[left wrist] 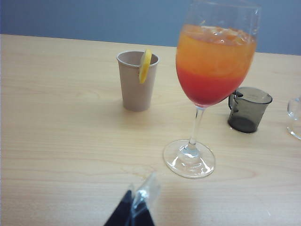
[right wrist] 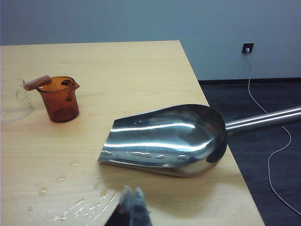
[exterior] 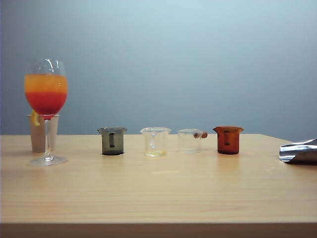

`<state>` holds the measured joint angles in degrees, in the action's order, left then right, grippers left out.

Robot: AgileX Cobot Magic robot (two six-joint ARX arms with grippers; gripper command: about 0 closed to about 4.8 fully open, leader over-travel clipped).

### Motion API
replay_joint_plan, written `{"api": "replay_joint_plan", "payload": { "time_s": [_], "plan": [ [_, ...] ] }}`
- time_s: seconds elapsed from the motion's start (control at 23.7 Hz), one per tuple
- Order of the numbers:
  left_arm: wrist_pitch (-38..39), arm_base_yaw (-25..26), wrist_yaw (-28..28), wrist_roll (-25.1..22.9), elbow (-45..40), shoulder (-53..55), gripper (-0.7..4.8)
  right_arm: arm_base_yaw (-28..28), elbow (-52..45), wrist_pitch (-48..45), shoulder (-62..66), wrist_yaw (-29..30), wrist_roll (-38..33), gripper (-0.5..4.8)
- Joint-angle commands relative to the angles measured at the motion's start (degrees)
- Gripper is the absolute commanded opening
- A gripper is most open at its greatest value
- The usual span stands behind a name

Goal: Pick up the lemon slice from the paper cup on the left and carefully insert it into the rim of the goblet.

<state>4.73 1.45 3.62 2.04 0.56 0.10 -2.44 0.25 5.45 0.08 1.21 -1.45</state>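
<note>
The lemon slice (left wrist: 145, 65) stands on edge on the cup (left wrist: 136, 82) rim, beyond the clenched left claw (left wrist: 139, 203). The right claw (right wrist: 132, 201), clenched too, is far.

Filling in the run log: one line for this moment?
lemon slice on paper cup rim | goblet upright, no slice | left tool shut, empty | right tool shut, empty

Grey beaker (exterior: 112, 141), two clear beakers (exterior: 155, 142), amber beaker (exterior: 228, 140), steel scoop (right wrist: 169, 139).
</note>
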Motion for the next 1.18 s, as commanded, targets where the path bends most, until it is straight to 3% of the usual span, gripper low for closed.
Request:
{"api": "replay_joint_plan", "payload": {
  "time_s": [0.04,0.34,0.46,0.59,0.72,0.93,1.06,1.18],
  "plan": [
    [-0.6,0.0,0.1,0.1,0.2,0.0,-0.05,0.0,-0.2,-1.0,0.0,-0.1,-0.1,-0.06],
    [-0.6,0.0,0.0,0.1,0.5,0.0,-0.05,0.0,-0.2,-2.5,0.0,-0.2,-0.5,-0.06],
    [2.9,0.0,-2.8,0.0,4.4,0.0,-0.05,0.0,1.2,-4.9,0.0,-0.2,-7.7,-0.06],
    [4.1,0.0,-6.5,0.2,9.5,0.3,-0.05,0.0,6.1,-2.2,0.6,0.2,-8.0,-0.06],
    [4.0,0.0,-6.4,-0.1,13.5,7.0,-0.05,0.0,13.7,-1.4,5.1,0.1,-8.0,-0.06],
    [-8.5,3.2,1.9,0.0,15.0,22.3,-0.05,0.1,25.2,-9.1,23.4,11.0,-10.9,-0.06],
    [-12.6,8.6,7.6,-1.9,15.2,30.6,-0.05,0.1,33.6,-7.0,32.3,13.6,-10.9,-0.06],
    [-21.4,14.3,13.4,-3.1,15.3,40.0,-0.05,2.7,38.4,-9.0,37.2,14.0,-10.6,-0.06]
  ]
}}
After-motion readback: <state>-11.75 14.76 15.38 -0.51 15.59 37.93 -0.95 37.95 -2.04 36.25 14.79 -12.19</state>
